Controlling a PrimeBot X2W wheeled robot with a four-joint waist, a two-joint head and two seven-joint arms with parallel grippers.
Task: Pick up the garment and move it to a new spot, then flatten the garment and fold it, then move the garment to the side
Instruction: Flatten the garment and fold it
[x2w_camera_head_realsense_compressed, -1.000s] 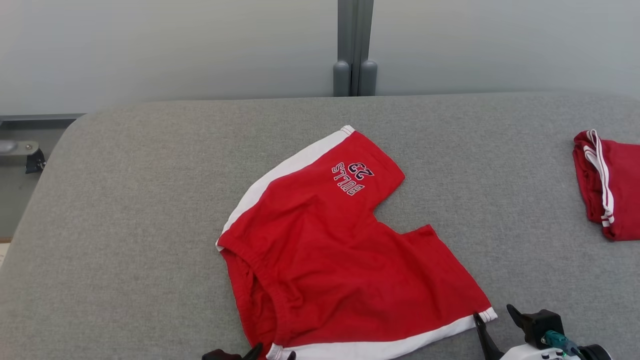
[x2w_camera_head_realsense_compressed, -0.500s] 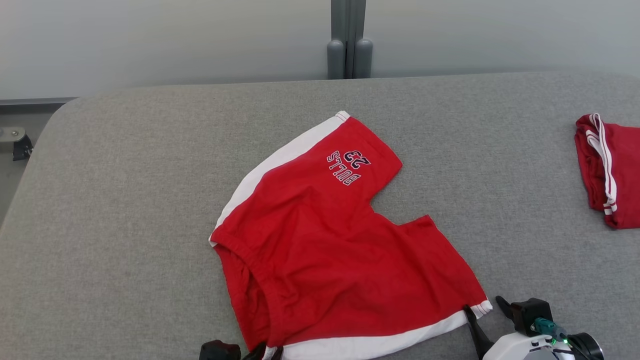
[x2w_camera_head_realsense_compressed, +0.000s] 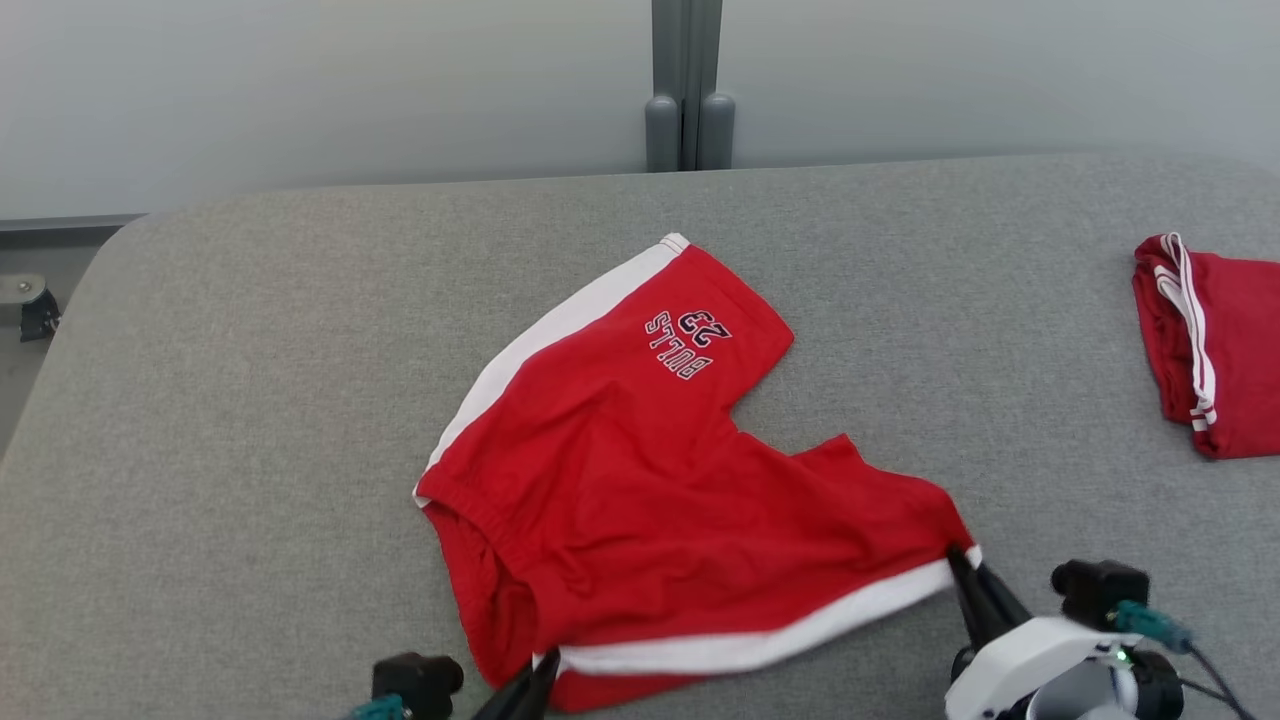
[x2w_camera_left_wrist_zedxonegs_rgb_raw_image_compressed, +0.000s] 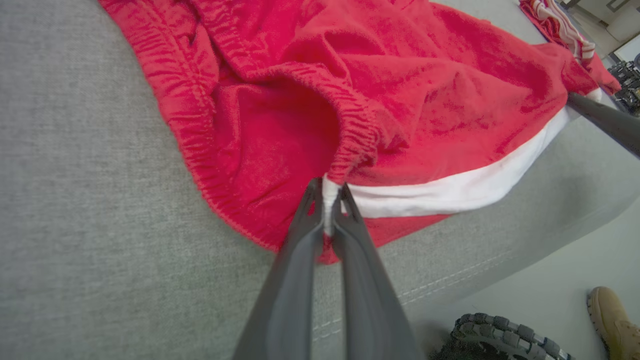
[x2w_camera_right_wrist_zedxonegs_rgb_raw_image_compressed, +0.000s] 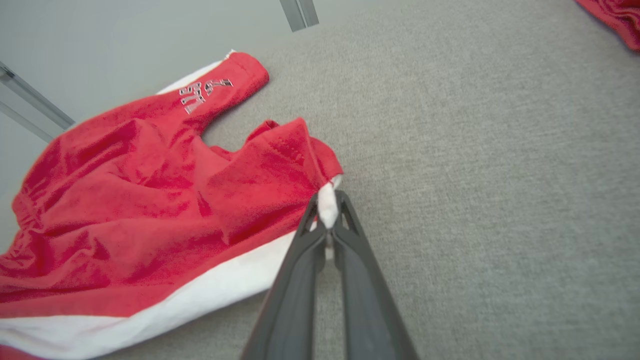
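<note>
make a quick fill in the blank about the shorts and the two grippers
1. The left gripper and right gripper are each shut on the ____ stripe of the red shorts.
2. The number beside the BULLS print is ____.
3. Another red garment lies at the grey surface's far ____ side in the head view.
Missing: white; 23; right

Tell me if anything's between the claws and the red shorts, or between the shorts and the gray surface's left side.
Nothing visible. The left claw and right claw are each shut on the white stripe of the shorts. The gray surface to the left shows no obstacle; a folded red garment lies apart, far right.
</note>
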